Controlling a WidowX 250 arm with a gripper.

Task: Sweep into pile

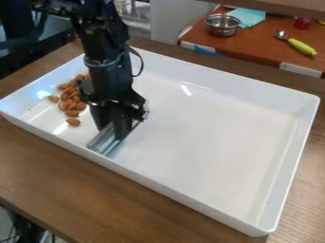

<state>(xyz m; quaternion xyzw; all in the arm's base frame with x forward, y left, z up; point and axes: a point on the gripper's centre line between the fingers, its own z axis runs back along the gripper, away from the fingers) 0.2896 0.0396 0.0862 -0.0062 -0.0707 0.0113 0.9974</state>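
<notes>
Nearest, along the bottom of the frame, there's a wooden surface (57, 173) with a big white tray (203, 137) sat on it at a slant, its raised walls presumably there so nothing gets swept overboard. Left of centre, the claw (111, 127) is closed on a silvery blade (104, 143), which is held low with its long side angled across the tray floor. Held like that, a wide edge is offered for pushing, so several nuts could be caught at once. The arm (105, 52) comes down from the upper left.

Just beyond the blade, towards the left corner, the almonds (71, 102) are bunched loosely, with a stray almond (73, 122) lying nearest the viewer. Pretty much a pile, tbh, though that one could probably be nudged in. Care would be needed, since the bunch could be scattered by a hard shove.

Farther off, upper right, a reddish-brown surface (266, 47) is seen with a metal pot (222, 24), a teal cloth (247, 16) and a spoon (281, 34) with a yellow-green handle (302, 47), none of it apparently needed here.
</notes>
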